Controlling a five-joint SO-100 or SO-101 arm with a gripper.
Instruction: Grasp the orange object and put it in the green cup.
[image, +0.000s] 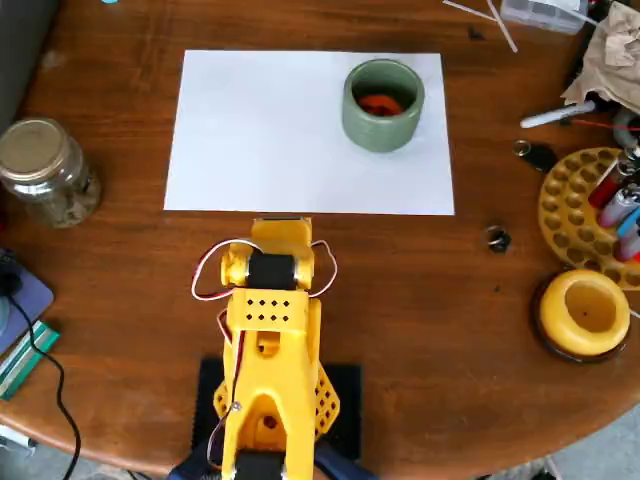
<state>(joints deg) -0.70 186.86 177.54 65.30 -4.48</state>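
Overhead view, working from the bottom edge upward. One yellow arm (270, 340), folded back on itself over a black base at 6 o'clock, with red and white wires looping at its upper joint. Gripper is tucked out of sight under the arm body; cannot tell whether its jaws are apart or together.

At 9 o'clock: one glass jar (45, 170) with a metal lid. At 8 o'clock, partly cut off: a black cable and a green-edged flat item.

At 4 o'clock: one yellow round holder (585, 315). Above it, at 3 o'clock: one yellow perforated tray (570, 215) holding several pens.

Centre to 12 o'clock: one white paper sheet (270, 130) lying flat on the round wooden table (430, 330). One green cup (383, 104) stands upright on the sheet's 1 o'clock corner. One orange object (379, 103) lies inside the cup, against the dark interior.

No legible writing or brand marks anywhere.
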